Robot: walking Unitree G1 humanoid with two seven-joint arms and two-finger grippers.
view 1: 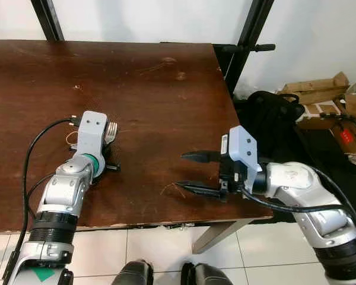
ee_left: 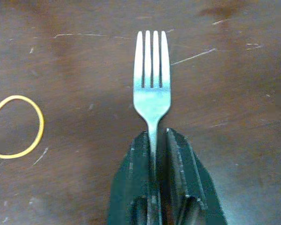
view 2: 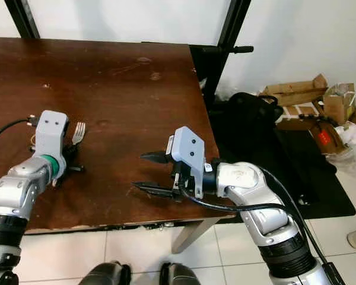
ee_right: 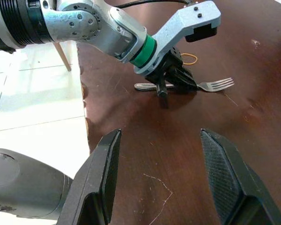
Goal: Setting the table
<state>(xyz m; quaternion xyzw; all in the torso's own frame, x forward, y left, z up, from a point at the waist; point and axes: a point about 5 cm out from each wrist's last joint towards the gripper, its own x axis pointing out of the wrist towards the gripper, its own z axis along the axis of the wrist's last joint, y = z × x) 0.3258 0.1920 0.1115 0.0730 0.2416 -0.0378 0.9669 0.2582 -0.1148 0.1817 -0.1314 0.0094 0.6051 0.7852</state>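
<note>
The left gripper [ee_left: 158, 140] is clenched on the neck of a fork [ee_left: 152, 79], lower left of the eye views, on the table [view 1: 154, 95]. The fork is plain silver, four-tined, flat on scratched dark wood. The right gripper [view 1: 193, 172] hovers released at lower centre. A yellow rubber band [ee_left: 16, 126] lies beside the fork.

rubber band [ee_left: 16, 126] on tabletop | black bag [view 1: 273, 116] | cardboard boxes [view 1: 314, 92] on floor
</note>
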